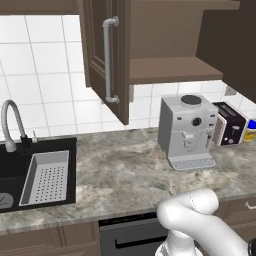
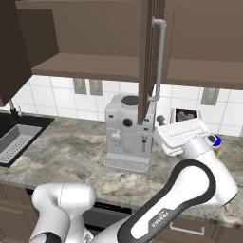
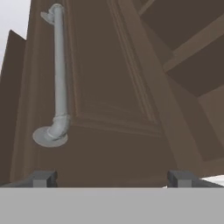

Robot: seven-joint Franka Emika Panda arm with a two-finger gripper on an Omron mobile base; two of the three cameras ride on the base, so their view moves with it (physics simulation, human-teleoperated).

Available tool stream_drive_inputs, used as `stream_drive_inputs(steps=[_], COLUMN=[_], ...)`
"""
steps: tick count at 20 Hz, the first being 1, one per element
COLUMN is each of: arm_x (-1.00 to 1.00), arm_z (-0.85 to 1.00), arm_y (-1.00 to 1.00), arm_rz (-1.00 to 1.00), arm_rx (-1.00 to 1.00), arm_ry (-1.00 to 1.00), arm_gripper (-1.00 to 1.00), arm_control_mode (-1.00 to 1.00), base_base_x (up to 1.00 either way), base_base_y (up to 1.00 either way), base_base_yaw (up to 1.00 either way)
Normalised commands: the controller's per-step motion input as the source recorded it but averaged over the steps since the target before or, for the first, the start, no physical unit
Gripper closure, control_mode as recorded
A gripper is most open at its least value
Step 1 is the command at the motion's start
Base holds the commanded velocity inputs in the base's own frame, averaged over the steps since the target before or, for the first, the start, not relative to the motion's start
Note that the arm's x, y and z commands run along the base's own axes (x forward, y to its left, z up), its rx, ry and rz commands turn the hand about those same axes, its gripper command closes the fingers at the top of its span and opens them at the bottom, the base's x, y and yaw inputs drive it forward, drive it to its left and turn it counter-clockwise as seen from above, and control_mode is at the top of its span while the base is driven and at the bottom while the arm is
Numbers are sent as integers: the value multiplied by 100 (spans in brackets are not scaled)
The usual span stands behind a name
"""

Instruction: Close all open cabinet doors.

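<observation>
Two tall dark brown cabinet doors stand open over the counter. The left door [image 1: 100, 55] juts out from the wall, its silver bar handle [image 1: 109, 60] facing left. The right door [image 2: 148, 61] shows almost edge-on, with its handle [image 2: 159, 61] on the right face. In the hand view this door's panel [image 3: 109, 78] and handle [image 3: 59, 74] fill the frame from close below. My gripper [image 3: 113, 179] is open, with nothing between its fingertips, and sits just under the door's lower edge. My hand [image 2: 182, 135] hovers to the right of that door, below the handle.
A grey coffee machine [image 1: 186, 131] and a black box [image 1: 230, 122] stand on the marble counter [image 1: 120, 175] under the open shelf [image 1: 175, 70]. A small blue-topped item [image 2: 215, 140] sits behind my hand. A black sink [image 1: 35, 175] with a faucet [image 1: 10, 125] lies at the left.
</observation>
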Motion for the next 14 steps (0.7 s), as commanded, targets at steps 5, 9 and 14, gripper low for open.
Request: stream_drive_inputs(steps=[5,9,14], arm_x=[10,14,7], arm_z=[12,23,12], arm_y=[20,19,19], arm_rz=[0,0,0], arm_rx=[0,0,-1], arm_ry=[0,0,2], arm_gripper=[-100,-100,-100], arm_control_mode=[-100,-100,-100], base_base_x=[0,0,0], base_base_y=[0,0,0], base_base_yaw=[0,0,0])
